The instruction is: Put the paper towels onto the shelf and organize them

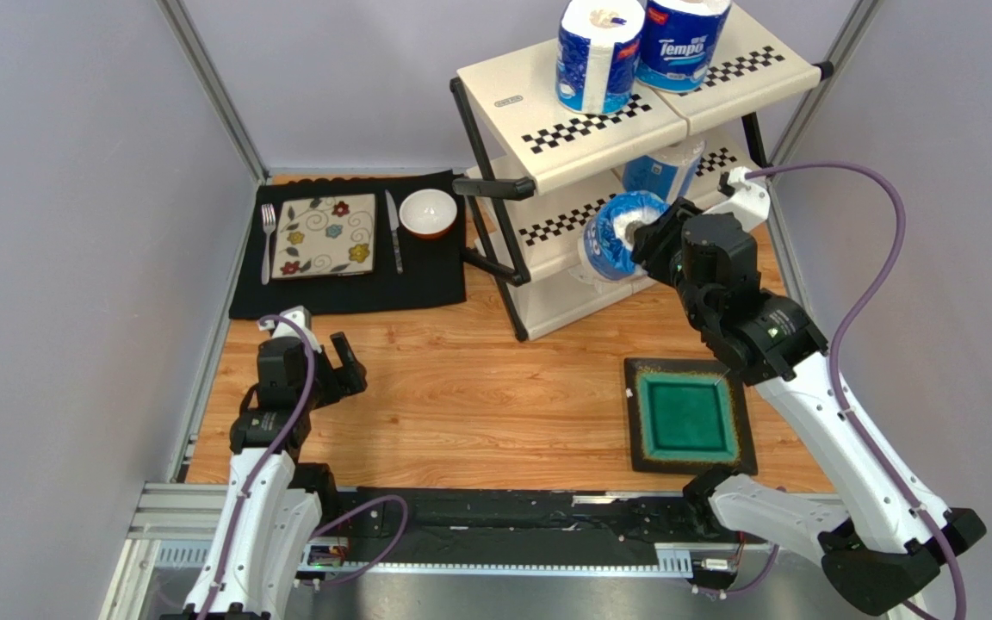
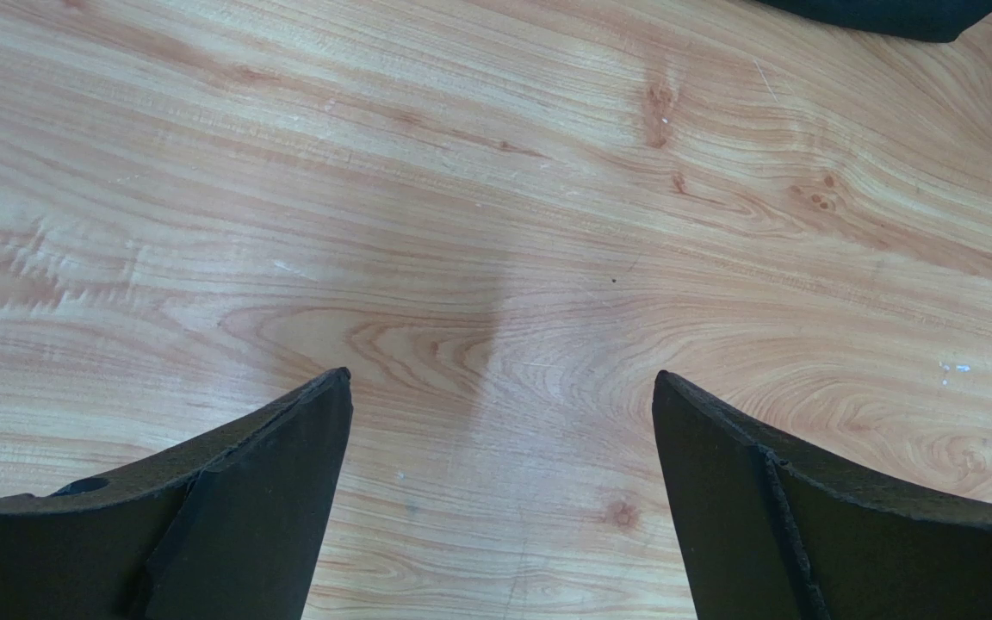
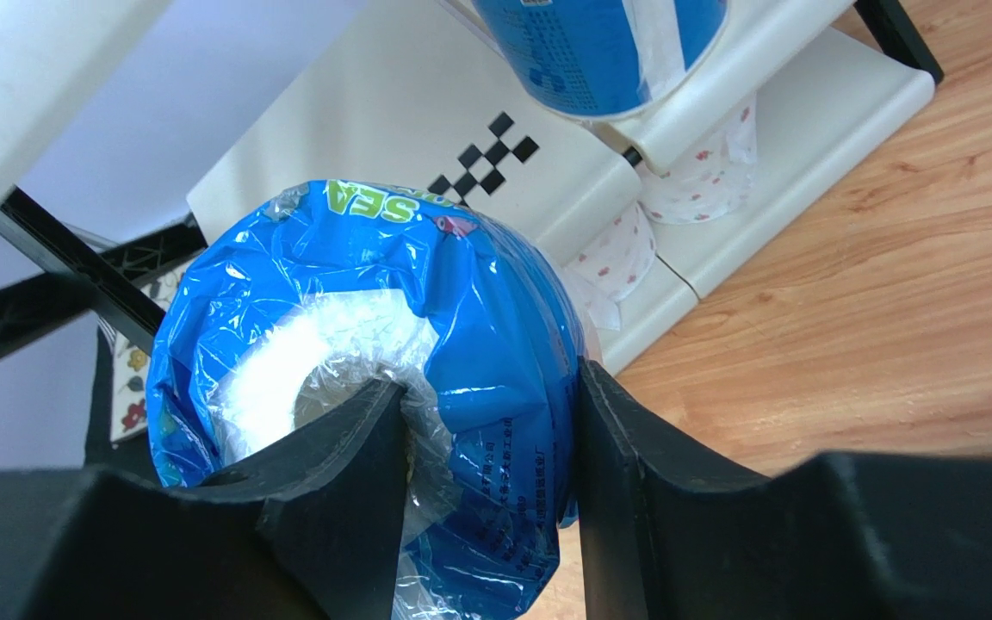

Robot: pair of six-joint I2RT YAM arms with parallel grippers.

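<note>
Right hand (image 3: 486, 388) pinches blue roll (image 3: 463, 284) wall, long axis horizontal; left hand (image 2: 501, 381) spread.

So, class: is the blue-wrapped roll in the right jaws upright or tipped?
Tipped: the roll lies on its side, its hollow-cored end facing sideways by the shelf.

A lab test cell is suggested: a wooden table (image 1: 488, 388) is boxed in by plain grey walls (image 1: 74, 194) and metal posts (image 1: 210, 84), and robot arms (image 1: 838, 426) are bolted to a rail (image 1: 501, 523).

White arms (image 1: 851, 446), black joints (image 1: 773, 339), looping purple cables (image 1: 900, 233), black end effectors (image 2: 501, 376).
</note>
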